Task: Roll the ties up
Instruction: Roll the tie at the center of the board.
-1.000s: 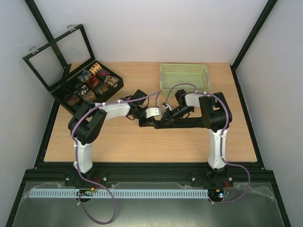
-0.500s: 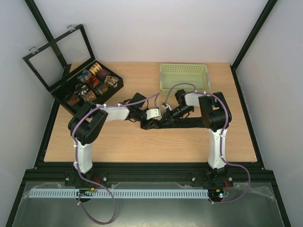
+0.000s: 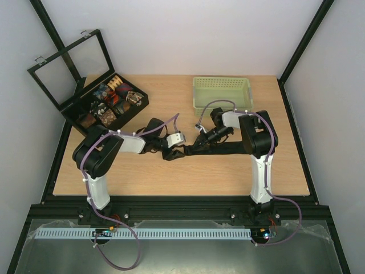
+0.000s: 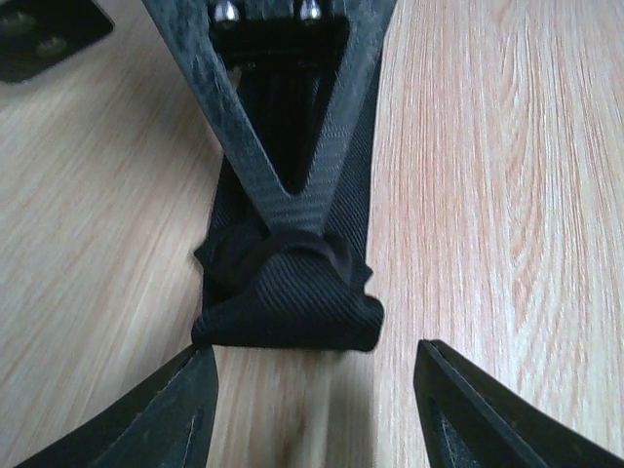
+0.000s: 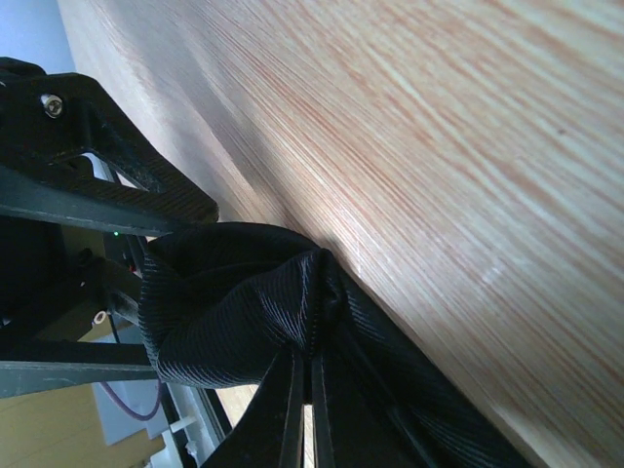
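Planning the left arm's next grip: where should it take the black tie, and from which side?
Probably the bunched end of the black tie, approached along the strip from that end, fingers straddling its width: it sits thick there, and the right gripper pinches behind.

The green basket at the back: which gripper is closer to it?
Right. The right gripper sits just in front of the basket's left corner; the left gripper is farther toward the robot and further left.

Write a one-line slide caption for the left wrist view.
Open left gripper faces the bunched end of the black tie, which the shut right gripper pinches on the table.
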